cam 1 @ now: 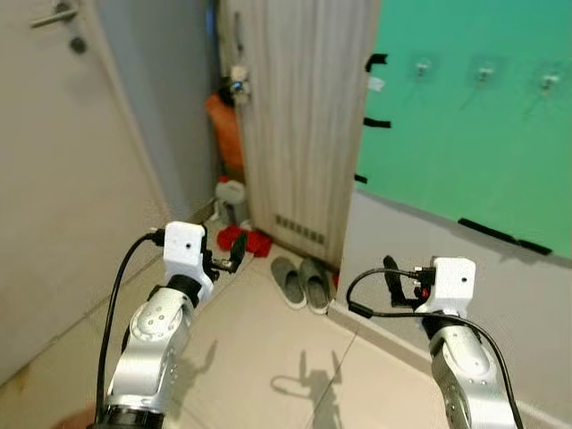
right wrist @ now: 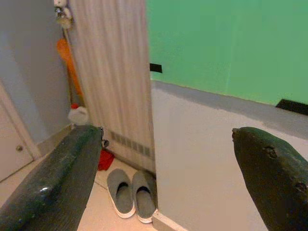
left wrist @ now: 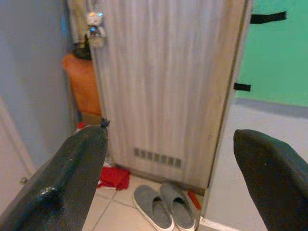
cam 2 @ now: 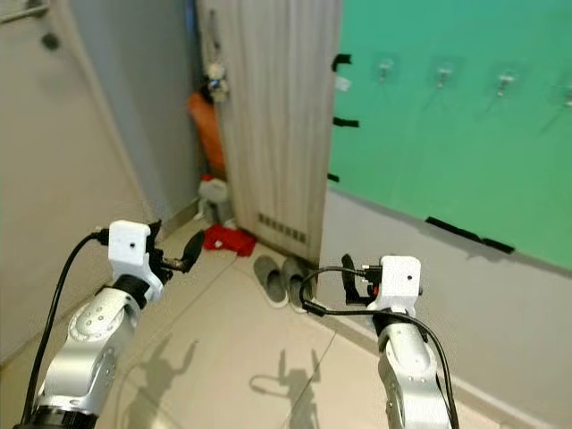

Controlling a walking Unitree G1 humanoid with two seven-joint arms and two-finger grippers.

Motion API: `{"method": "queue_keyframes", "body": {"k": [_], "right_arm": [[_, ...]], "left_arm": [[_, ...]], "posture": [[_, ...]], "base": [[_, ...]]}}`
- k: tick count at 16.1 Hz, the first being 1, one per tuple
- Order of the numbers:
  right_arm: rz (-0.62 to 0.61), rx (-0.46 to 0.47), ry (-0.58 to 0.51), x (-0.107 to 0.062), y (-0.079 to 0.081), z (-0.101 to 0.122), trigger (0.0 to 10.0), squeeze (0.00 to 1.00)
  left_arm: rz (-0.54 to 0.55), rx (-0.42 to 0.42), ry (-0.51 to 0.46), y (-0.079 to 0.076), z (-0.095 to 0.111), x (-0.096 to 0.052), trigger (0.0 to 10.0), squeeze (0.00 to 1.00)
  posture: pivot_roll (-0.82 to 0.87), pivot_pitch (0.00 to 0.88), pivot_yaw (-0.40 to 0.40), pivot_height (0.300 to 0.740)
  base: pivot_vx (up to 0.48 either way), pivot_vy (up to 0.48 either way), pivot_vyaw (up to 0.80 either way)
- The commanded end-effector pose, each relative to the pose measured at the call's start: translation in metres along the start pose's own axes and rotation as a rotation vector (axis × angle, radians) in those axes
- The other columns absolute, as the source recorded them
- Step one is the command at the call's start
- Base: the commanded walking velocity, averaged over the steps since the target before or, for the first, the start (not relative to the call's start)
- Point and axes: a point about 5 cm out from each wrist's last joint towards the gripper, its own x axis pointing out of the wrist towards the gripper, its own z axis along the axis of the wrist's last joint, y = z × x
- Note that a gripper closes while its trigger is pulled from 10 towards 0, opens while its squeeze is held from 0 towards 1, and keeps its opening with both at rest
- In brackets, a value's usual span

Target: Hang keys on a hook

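Observation:
A bunch of keys (cam 1: 237, 85) with a small pale charm hangs at the edge of the wooden door (cam 1: 304, 125); it also shows in the left wrist view (left wrist: 95, 29). Four small clear hooks (cam 1: 423, 67) sit in a row on the green wall panel (cam 1: 465, 134), up to the right. My left gripper (left wrist: 168, 139) is open and empty, held low in front of the door, well below the keys. My right gripper (right wrist: 166, 132) is open and empty too, close to the grey lower wall under the hooks.
Grey slippers (cam 1: 299, 281) lie on the tiled floor at the door's foot, with a red cloth (cam 1: 243, 239), a white jug (cam 1: 232, 192) and an orange object (cam 1: 228, 134) behind. A closed door with a handle (cam 1: 54, 16) stands at the left. Black tape strips (cam 1: 496, 234) edge the green panel.

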Motion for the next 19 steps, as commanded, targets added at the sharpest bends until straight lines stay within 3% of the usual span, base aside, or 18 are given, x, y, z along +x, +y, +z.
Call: {"method": "queue_keyframes", "body": {"k": [1, 4, 7, 19], "right_arm": [[0.012, 0.020, -0.026, 0.001, 0.006, 0.004, 10.0, 0.00], [0.001, 0.020, -0.026, 0.001, 0.004, 0.004, 10.0, 0.00], [-0.008, 0.023, -0.029, -0.001, 0.003, 0.004, 10.0, 0.00], [-0.055, 0.015, -0.048, -0.007, -0.007, 0.008, 10.0, 0.00]], "left_arm": [[0.006, 0.015, 0.000, 0.006, 0.001, 0.000, 10.0, 0.00], [-0.091, 0.047, 0.004, -0.012, 0.000, 0.002, 10.0, 0.00], [-0.113, 0.077, -0.027, -0.017, 0.004, 0.005, 10.0, 0.00], [-0.110, 0.010, -0.019, -0.017, -0.002, 0.010, 10.0, 0.00]], "posture": [[-0.04, 0.000, 0.074, 0.740], [-0.05, 0.000, 0.079, 0.740], [-0.06, 0.000, 0.083, 0.740], [-0.10, 0.000, 0.091, 0.740]], "base": [[0.000, 0.480, -0.74], [0.000, 0.160, -0.74], [0.000, -0.291, -0.74], [0.289, -0.377, -0.74]]}}
